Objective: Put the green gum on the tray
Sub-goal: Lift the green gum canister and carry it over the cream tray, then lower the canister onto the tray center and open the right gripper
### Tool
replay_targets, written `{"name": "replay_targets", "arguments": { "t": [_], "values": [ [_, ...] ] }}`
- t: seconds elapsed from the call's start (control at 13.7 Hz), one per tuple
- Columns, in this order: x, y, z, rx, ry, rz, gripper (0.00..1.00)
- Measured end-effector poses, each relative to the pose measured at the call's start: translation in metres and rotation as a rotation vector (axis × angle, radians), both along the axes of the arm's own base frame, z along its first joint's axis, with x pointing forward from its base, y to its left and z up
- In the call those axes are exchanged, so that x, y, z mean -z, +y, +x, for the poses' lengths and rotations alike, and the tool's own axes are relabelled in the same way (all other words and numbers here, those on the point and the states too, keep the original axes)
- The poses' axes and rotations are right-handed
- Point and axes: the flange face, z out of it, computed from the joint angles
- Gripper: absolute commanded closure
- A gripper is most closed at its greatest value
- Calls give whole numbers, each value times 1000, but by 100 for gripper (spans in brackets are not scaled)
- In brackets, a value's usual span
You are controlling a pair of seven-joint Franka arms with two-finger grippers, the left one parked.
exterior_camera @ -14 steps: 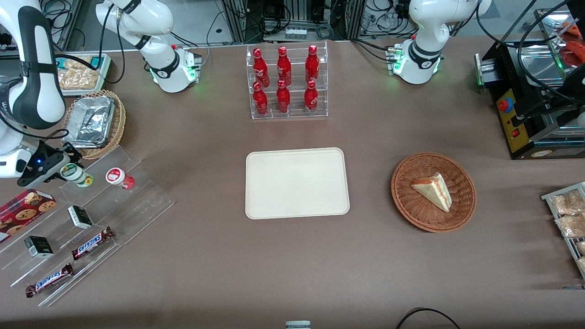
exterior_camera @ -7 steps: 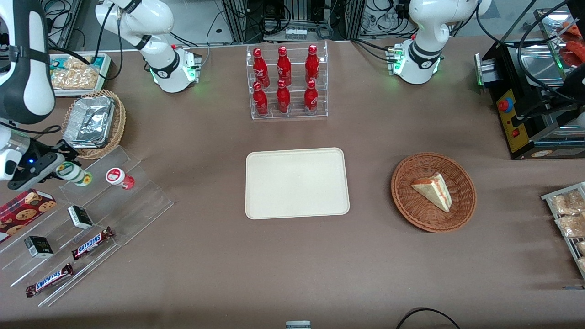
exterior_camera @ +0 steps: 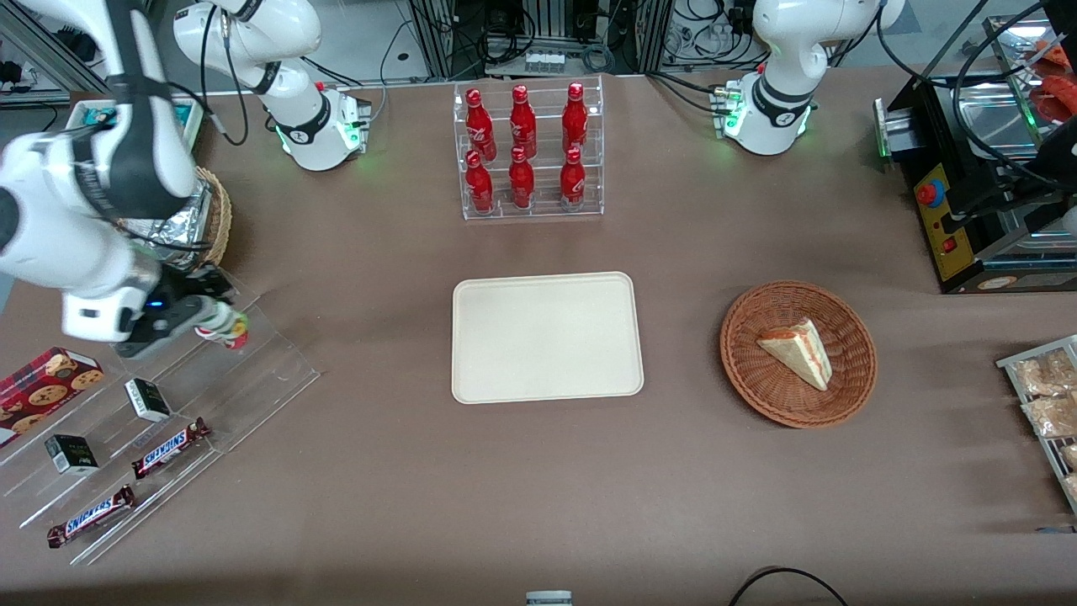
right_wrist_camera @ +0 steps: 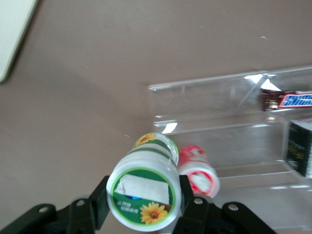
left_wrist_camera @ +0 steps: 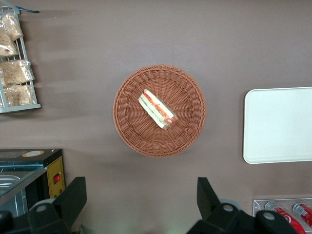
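- Brown worktop (exterior_camera: 379,471) carries a cream tray (exterior_camera: 547,337) at its middle, lying bare.
- Toward the working arm's end, the claw (exterior_camera: 214,318) hangs above a clear stepped display stand (exterior_camera: 252,370), well apart from the tray.
- Its fingers (right_wrist_camera: 100,200) clamp the green gum (right_wrist_camera: 145,192) by the lid, the bottle lifted off the stand.
- Just beside it, the red-lidded gum bottle (right_wrist_camera: 199,173) sits on the stand.

The green gum (right_wrist_camera: 145,189) is clamped between the fingers (right_wrist_camera: 99,201) of the gripper (right_wrist_camera: 144,204), above the red-lidded bottle (right_wrist_camera: 199,171) on the clear shelf (right_wrist_camera: 219,117)
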Motion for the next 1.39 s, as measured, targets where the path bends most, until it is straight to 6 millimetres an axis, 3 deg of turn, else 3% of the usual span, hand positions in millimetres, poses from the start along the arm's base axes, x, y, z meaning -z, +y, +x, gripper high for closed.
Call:
{"name": "replay_targets", "arguments": {
  "t": [0.22,0.51,0.95,1.17,1.39],
  "values": [
    [6,77,-8,88,15,2,100],
    [22,164,-20,206,16,-3,100],
    [70,292,-23,380,-21,-15,100],
    [91,345,-22,455,-42,-27,100],
    [109,381,-18,517,-42,-11,100]
  ]
}}
